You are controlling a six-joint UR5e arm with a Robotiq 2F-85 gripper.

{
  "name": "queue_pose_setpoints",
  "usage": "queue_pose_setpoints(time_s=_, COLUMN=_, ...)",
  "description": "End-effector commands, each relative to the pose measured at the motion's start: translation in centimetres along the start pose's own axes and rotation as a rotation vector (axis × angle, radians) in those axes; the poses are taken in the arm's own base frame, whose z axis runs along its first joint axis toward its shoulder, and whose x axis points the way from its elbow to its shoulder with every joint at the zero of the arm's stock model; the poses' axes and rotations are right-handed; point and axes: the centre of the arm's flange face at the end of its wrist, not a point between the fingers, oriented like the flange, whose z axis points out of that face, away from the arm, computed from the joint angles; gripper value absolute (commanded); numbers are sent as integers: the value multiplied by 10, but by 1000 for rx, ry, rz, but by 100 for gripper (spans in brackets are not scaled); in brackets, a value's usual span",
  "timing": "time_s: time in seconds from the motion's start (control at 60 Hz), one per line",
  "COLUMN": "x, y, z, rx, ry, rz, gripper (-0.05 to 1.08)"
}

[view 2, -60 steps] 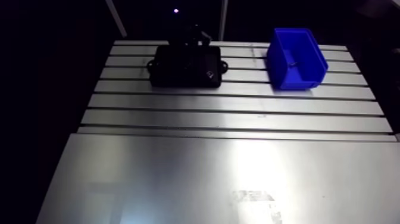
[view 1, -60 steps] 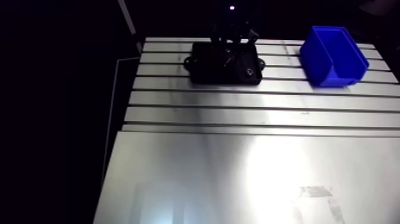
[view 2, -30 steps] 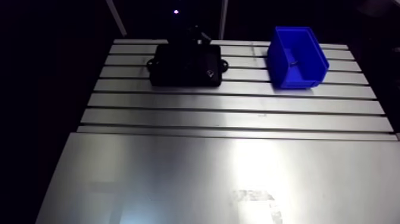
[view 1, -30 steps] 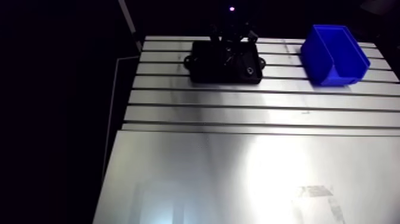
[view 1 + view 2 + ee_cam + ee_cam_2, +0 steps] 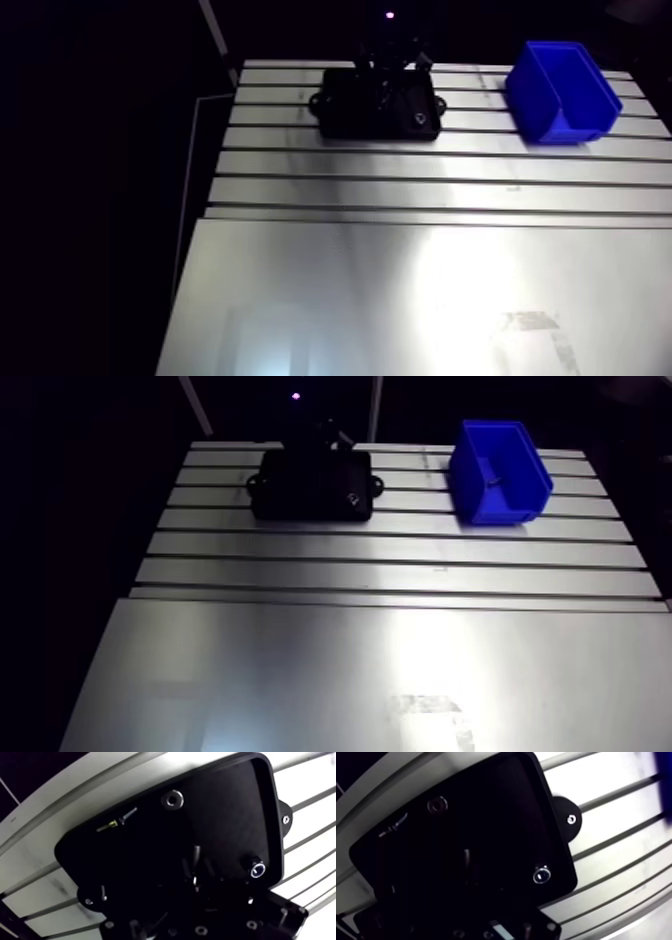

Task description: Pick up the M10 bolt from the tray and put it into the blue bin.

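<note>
Looking down the slotted aluminium table (image 5: 400, 290): most of it bare, all the work at its far end. Black tray (image 5: 345, 120) sits across the far slots. Blue bin (image 5: 560, 100) stands on the same rows, well apart from the tray to one side, open top up, with a small dark piece inside it in the arm view. Gripper (image 5: 197, 877) hangs low over the tray, inside its rim, black against black. Whether it is wide, narrow or already closed on something cannot be told from either view. Just ahead of it on the tray floor, the wrist view shows a slim grey shank, which I take to be the M10 bolt (image 5: 196, 854). It is in the tray, near the middle, not in the bin. Its long axis appears to run straight away from the gripper rather than across it, so a close from either side would fall across the shank. That is the relation the grasp depends on, and it looks about lined up. Other loose hardware lies apart from it: a socket-head piece (image 5: 257, 871) off beside the gripper near one tray wall, a ring-shaped nut (image 5: 172, 799) farther ahead, and two small screws to the left of that. Judged step: at the pick, lift not yet made.
</note>
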Motion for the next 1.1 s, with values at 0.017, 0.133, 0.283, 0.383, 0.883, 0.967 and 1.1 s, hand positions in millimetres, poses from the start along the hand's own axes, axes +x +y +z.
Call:
queue_pose_setpoints(time_s=0.017, x=0, y=0, z=1, rx=-2, ry=3, rz=-1, gripper=76)
queue_pose_setpoints(time_s=0.133, x=-1, y=0, z=1, rx=-2, ry=2, rz=-1, gripper=78)
queue_pose_setpoints(time_s=0.283, x=0, y=0, z=1, rx=-2, ry=3, rz=-1, gripper=79)
queue_pose_setpoints(time_s=0.383, x=0, y=1, z=0, rx=-1, ry=4, rz=0, gripper=84)
queue_pose_setpoints(time_s=0.883, x=-4, y=2, z=-35, rx=22, ry=45, rz=-9, gripper=106)
queue_pose_setpoints(time_s=0.967, x=-6, y=3, z=-46, rx=28, ry=57, rz=-23, gripper=106)
queue_pose_setpoints(time_s=1.1, x=-17, y=6, z=-84, rx=32, ry=97, rz=-131, gripper=105)
